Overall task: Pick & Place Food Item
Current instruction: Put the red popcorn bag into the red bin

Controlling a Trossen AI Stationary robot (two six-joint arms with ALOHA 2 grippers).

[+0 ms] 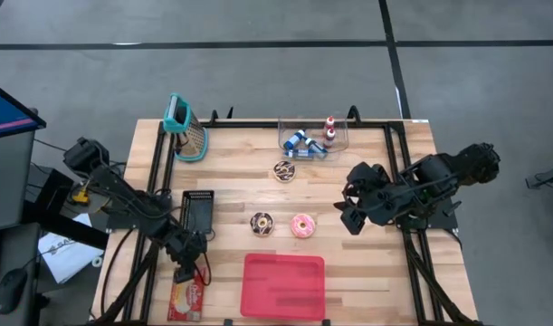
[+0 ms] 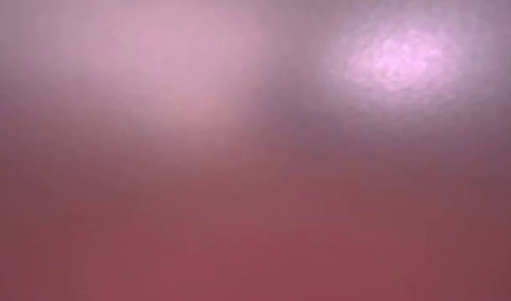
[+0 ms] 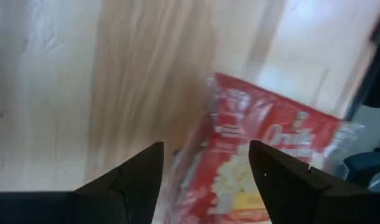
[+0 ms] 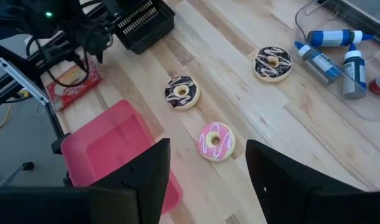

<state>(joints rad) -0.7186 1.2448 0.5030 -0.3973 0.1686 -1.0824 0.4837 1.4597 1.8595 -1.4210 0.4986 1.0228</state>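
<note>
A red popcorn bag [image 1: 187, 299] lies flat at the table's near left corner. My left gripper [image 1: 187, 269] hangs open just over the bag's far end, pointing steeply down. In the left wrist view the bag [image 3: 264, 162] shows between and beyond the open fingers [image 3: 205, 149], and no touch shows. A chocolate donut [image 1: 262, 224] and a pink donut [image 1: 302, 225] lie mid-table, with a second chocolate donut [image 1: 284, 170] farther back. A red tray [image 1: 283, 285] sits at the near edge. My right gripper [image 1: 348, 217] is open, high over the table's right side.
A black basket [image 1: 197, 210] stands just beyond the left gripper. A teal-handled grater [image 1: 185, 127] stands at the far left. A clear container with bottles [image 1: 312, 138] sits at the far middle. The low view shows only a pink blur.
</note>
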